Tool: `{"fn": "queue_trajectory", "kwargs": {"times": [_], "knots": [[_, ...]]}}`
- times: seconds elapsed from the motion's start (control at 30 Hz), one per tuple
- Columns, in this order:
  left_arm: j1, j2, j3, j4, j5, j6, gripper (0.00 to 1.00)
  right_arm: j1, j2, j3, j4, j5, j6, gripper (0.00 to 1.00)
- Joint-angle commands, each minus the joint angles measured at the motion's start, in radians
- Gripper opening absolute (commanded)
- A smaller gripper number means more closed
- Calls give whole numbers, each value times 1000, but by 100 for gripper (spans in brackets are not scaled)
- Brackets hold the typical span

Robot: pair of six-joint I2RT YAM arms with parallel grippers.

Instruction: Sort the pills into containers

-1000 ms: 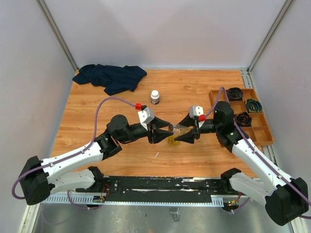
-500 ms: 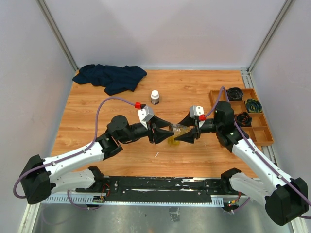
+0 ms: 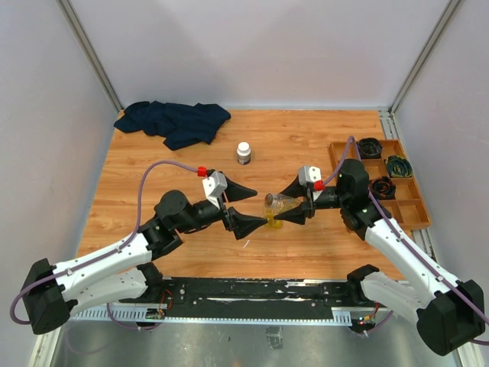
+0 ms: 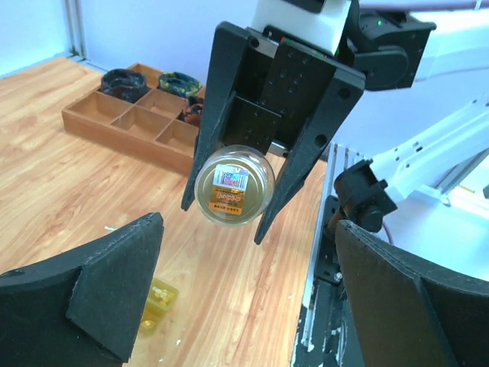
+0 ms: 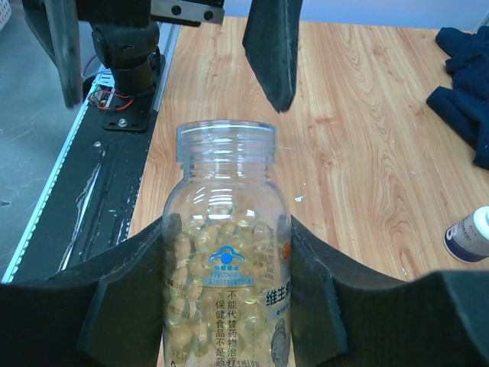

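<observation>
Right hand [image 3: 289,203] grips capped vial [image 3: 277,201] sideways, left hand [image 3: 261,209] open. If we tip too fast once it's open, pills [image 5: 200,241] overshoot the yellow case [image 4: 157,300] onto the counter [image 3: 306,138].

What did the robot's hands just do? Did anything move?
The left hand opened wide and pulled back from the mouth of the clear pill bottle, toward its own side. Whether it let anything go, I cannot tell. The right hand still holds the bottle in the same spot. The yellow case, the white-capped bottle and the dark cloth stayed put.
</observation>
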Motion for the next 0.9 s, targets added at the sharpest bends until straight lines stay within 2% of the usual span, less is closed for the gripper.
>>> {"fn": "queue_trajectory", "kwargs": {"times": [0.0, 0.17, 0.33, 0.5, 0.73, 0.87], "knots": [[-2, -84, -25, -6, -96, -87, 99, -8, -15, 26, 39, -1, 4, 1], [25, -92, 7, -3, -91, -322, 98, -8, -12, 27, 33, 21, 0, 1], [24, -37, 43, -32, -151, -474, 88, -9, -13, 31, 15, 47, -11, 1], [-25, -7, 45, -43, -258, -469, 87, -9, -12, 34, 12, 51, -12, 1], [-44, 43, 74, -49, -275, -459, 83, -9, -10, 33, 10, 51, -14, 1], [-47, 57, 87, -48, -270, -456, 76, -9, -8, 34, 10, 51, -14, 1]]}}
